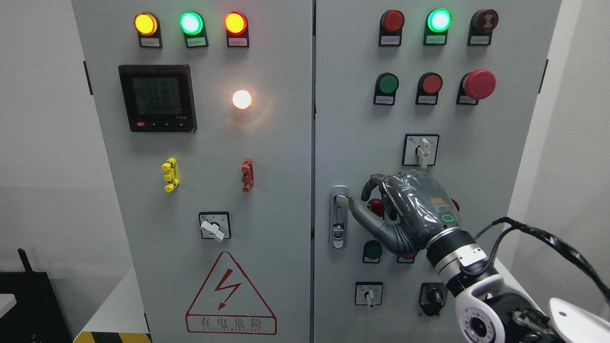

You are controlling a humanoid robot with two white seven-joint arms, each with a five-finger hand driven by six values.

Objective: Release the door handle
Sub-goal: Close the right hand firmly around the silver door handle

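The silver door handle (339,217) sits on the left edge of the right cabinet door (481,128). Its lever (343,198) is swung out to the right, toward my right hand (364,196). The grey thumb (364,216) lies along and under the lever, and the dark fingers (374,183) are curled to the right, clear of it. My right arm comes in from the lower right. My left arm is out of sight.
The right door carries push buttons, a red mushroom stop button (479,84) and rotary switches (421,149) around the hand. The left door (281,157) holds a meter (157,97), lamps and a hazard sign (230,295). A black cable (553,240) loops beside my forearm.
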